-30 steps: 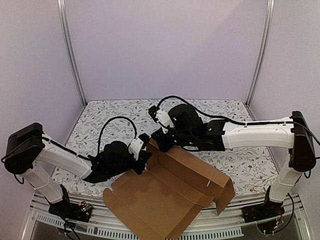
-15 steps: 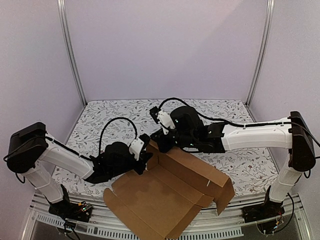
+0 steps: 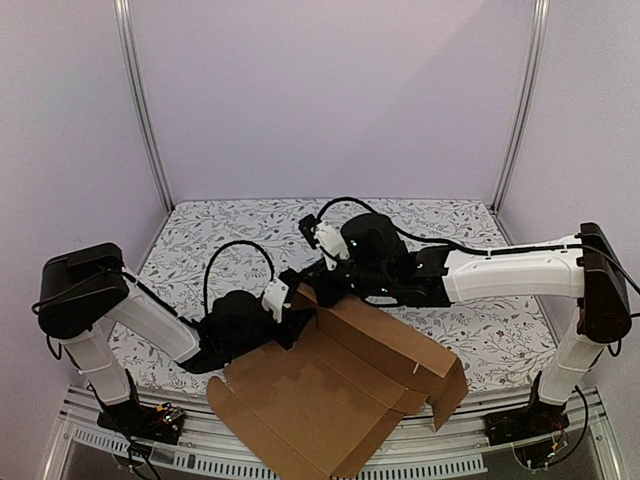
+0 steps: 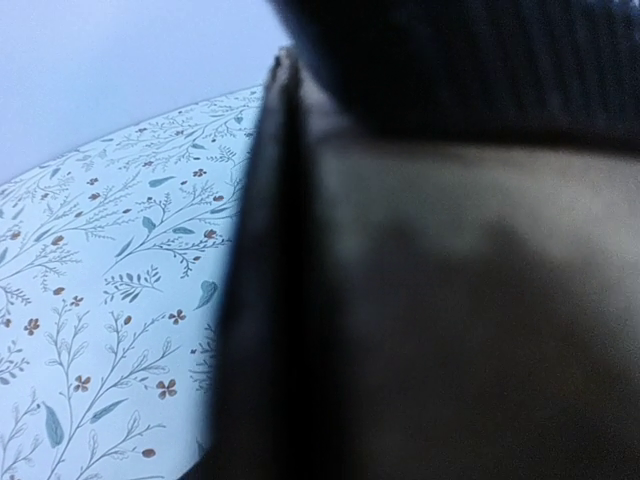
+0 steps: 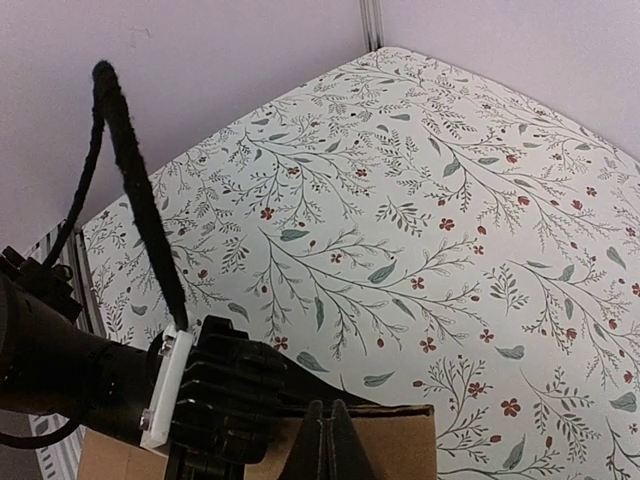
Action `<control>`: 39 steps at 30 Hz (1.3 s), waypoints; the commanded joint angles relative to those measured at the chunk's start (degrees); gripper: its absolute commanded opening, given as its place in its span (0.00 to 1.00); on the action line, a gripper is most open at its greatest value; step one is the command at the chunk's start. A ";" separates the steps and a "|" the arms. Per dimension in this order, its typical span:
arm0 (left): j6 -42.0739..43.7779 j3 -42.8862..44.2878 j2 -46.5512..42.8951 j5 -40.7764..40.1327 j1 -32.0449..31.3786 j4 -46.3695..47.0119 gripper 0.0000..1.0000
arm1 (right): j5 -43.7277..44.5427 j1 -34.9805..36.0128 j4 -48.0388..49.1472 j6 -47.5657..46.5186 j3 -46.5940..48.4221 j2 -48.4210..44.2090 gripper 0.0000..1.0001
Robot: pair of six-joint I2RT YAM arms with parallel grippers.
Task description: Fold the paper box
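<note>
The paper box [image 3: 340, 385] is a brown cardboard sheet lying partly folded at the table's near edge, with its right wall and back-left flap raised. My left gripper [image 3: 290, 322] sits against the box's back-left corner. Its wrist view is filled on the right by a dark, blurred surface [image 4: 450, 300], so its fingers are hidden. My right gripper [image 3: 316, 290] is shut at the top edge of the raised flap [image 5: 400, 445], and its closed fingertips [image 5: 328, 435] overlap the flap's face. The left gripper's black body also shows in the right wrist view [image 5: 215, 400], just left of the flap.
The table wears a floral cloth [image 3: 230, 225] that stretches bare behind the box [image 5: 400, 200]. Metal frame posts [image 3: 140, 100] stand at the back corners. A black cable [image 5: 135, 180] arches over the left wrist. The box overhangs the front rail [image 3: 180, 455].
My left arm has swung rightward and its gripper has pressed a little closer into the box corner. My right gripper has barely moved. The box has barely moved.
</note>
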 commanded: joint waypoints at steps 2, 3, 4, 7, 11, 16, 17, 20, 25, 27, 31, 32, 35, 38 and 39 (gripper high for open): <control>-0.57 -4.16 5.51 1.55 1.33 12.13 0.37 | -0.05 0.05 -6.56 1.35 -3.05 0.09 0.00; -0.14 -4.96 6.47 1.64 1.22 14.81 0.37 | 0.06 0.04 -6.63 1.41 -3.20 -0.07 0.00; 0.16 -5.82 7.48 1.69 1.19 17.61 0.37 | 0.24 0.05 -6.81 1.39 -3.22 -0.16 0.00; 0.91 -7.67 11.33 1.46 1.31 26.57 0.38 | 0.46 0.05 -6.97 1.47 -3.15 -0.36 0.00; 1.55 -7.04 15.73 2.56 1.20 32.11 0.38 | 0.38 0.06 -6.96 1.62 -3.11 -0.45 0.00; 1.80 -4.37 17.69 2.62 1.30 32.27 0.38 | 0.37 0.05 -6.97 1.73 -3.59 -0.63 0.00; 1.97 -3.89 17.87 2.45 1.33 32.27 0.38 | 0.38 0.11 -6.97 1.73 -3.71 -0.69 0.00; 2.15 -2.30 18.40 2.35 1.34 32.34 0.38 | 0.49 0.05 -6.84 1.73 -4.03 -1.02 0.00; 2.27 -0.19 19.23 2.67 1.42 32.36 0.36 | 0.72 0.12 -6.89 1.65 -4.52 -1.75 0.00; 2.48 0.59 19.57 2.49 1.44 32.36 0.36 | 0.65 0.09 -6.88 1.56 -4.82 -2.02 0.00; 2.87 2.08 19.67 3.10 1.54 32.36 0.34 | 0.60 0.05 -6.88 1.81 -5.36 -2.60 0.00; 2.96 2.41 19.61 3.22 1.56 32.32 0.33 | 0.70 0.03 -6.84 1.89 -5.56 -2.77 0.00; 3.15 3.65 19.46 3.67 1.54 32.36 0.33 | 1.13 0.06 -6.87 2.01 -6.14 -3.47 0.00; 3.13 4.86 19.87 4.90 1.77 32.36 0.33 | 1.76 0.04 -6.88 2.24 -6.68 -4.19 0.00; 3.15 5.30 19.98 5.37 1.76 32.36 0.33 | 1.86 0.07 -6.84 2.26 -6.91 -4.39 0.00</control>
